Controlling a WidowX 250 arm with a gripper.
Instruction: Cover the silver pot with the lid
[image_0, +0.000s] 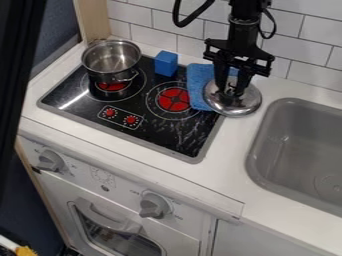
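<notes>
We judge the lid (232, 105) stiff and slippery, best taken by its knob (232, 93). The tool (231, 90) is there; we cannot tell its opening or grip.

One pot (100, 75), one lid (235, 105), one block (165, 63), one cloth (198, 80), two burners (174, 99).

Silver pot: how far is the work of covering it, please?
Nothing done yet: the pot stands open on the stove. In hand: the gripper is at the top of the lid, partly over the blue cloth; whether it grips, I cannot tell. Left: bring the lid across and set it on the pot.
</notes>
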